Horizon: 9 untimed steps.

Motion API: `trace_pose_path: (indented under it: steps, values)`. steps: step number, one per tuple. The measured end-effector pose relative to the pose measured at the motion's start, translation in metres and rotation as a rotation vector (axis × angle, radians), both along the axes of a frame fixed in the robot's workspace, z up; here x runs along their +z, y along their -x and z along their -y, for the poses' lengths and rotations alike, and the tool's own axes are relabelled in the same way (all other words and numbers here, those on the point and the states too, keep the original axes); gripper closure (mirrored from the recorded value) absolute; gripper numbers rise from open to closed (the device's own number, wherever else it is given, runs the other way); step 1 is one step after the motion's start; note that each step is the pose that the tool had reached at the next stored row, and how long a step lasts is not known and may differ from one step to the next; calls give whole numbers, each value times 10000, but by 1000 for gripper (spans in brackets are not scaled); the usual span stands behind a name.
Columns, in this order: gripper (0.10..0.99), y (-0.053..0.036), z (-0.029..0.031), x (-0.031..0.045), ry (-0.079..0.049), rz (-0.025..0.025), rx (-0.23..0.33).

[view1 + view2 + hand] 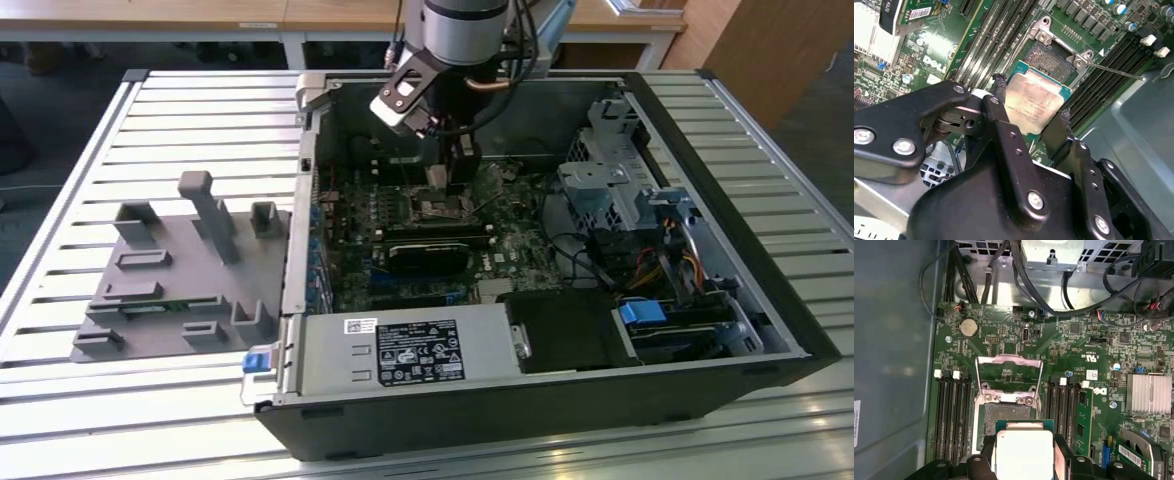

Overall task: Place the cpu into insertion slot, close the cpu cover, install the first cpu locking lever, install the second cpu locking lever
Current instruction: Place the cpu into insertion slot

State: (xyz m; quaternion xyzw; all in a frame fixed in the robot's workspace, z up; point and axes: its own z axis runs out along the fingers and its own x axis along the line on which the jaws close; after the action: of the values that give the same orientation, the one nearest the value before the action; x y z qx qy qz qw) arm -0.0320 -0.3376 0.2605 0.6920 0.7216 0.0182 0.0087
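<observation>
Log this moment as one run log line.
claw: shut on cpu | cpu: at insertion slot, not seated | cpu cover: open

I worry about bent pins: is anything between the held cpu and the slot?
Nothing visible does. The pincer grips the cpu close to the slot, whose dark centre lies bare. The cover stands swung open, off the slot.

Gripped silvery cpu [1024,455] hangs just above the bare insertion slot [1004,420], cpu cover [1009,360] raised.
</observation>
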Motion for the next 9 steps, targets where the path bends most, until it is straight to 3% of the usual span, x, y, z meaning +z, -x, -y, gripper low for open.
trace_pose_path:
  steps: [9]
  values:
    - [545,0,-10,-70,1,-1,-1]
